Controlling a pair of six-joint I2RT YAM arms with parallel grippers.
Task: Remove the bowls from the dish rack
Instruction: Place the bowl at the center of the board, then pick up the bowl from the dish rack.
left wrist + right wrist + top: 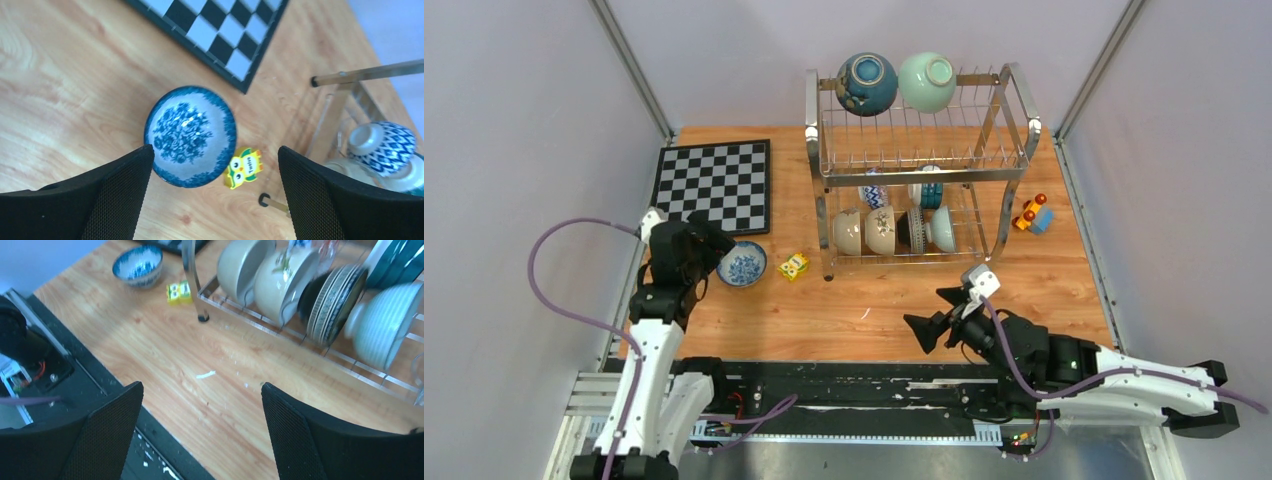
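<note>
The dish rack (924, 176) stands at the back of the table. A dark blue bowl (867, 83) and a mint green bowl (927, 81) sit on its top tier. Several bowls (879, 230) stand on edge in the lower tier, seen close in the right wrist view (280, 282). One white bowl with blue pattern (742, 264) sits upright on the table left of the rack. My left gripper (711, 262) is moving well above it, open and apart from the bowl (190, 136). My right gripper (932, 312) is open over bare wood in front of the rack, holding nothing (201, 385).
A chessboard (713, 185) lies at the back left. A yellow owl block (794, 266) sits between the loose bowl and the rack's front-left leg (192, 280). A toy car (1033, 215) is right of the rack. A black rail (854, 385) runs along the near edge.
</note>
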